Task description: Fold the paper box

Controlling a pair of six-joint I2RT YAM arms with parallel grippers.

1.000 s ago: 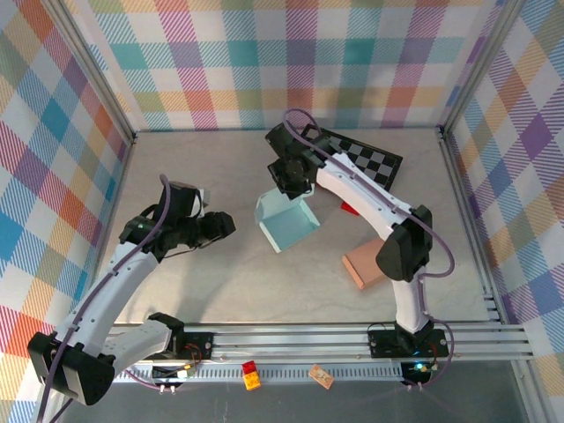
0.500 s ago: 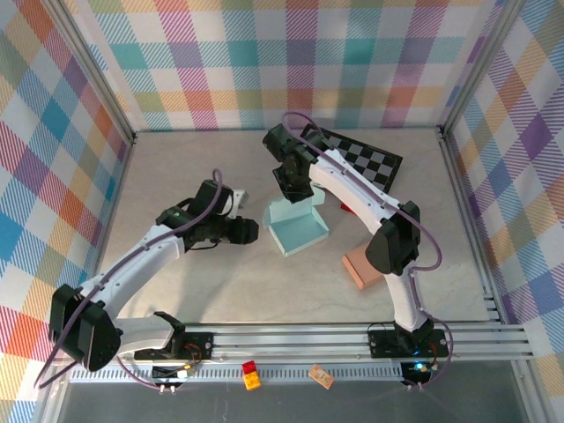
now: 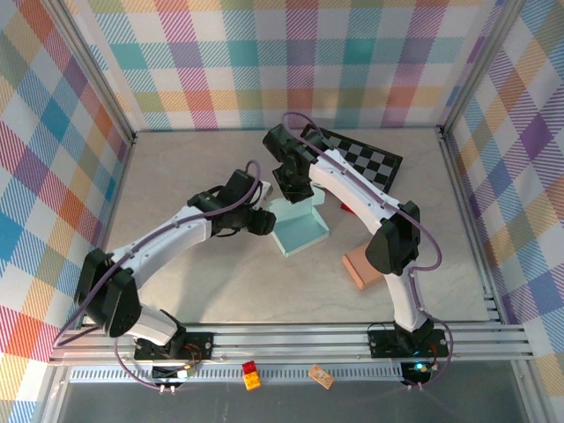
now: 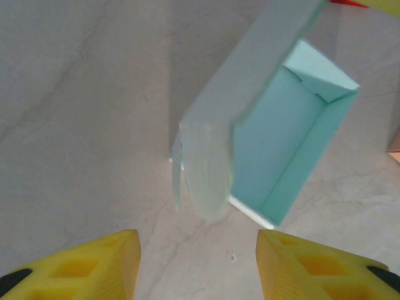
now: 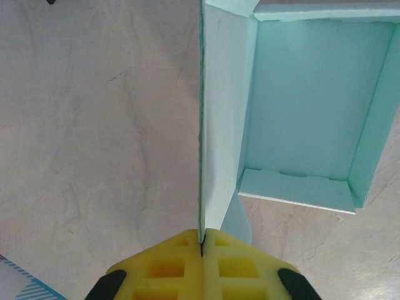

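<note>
Just ahead of my left claw, spread wide, the paper box lies open on the worktop. My right claw pinches its upright flap.

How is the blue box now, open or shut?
Open. The box shows its empty inside, and its lid stands straight up, pinched edge-on in the right jaws.

The left arm and right arm have white links, black joints, purple cables; black bases on the rail; yellow fingers.
</note>
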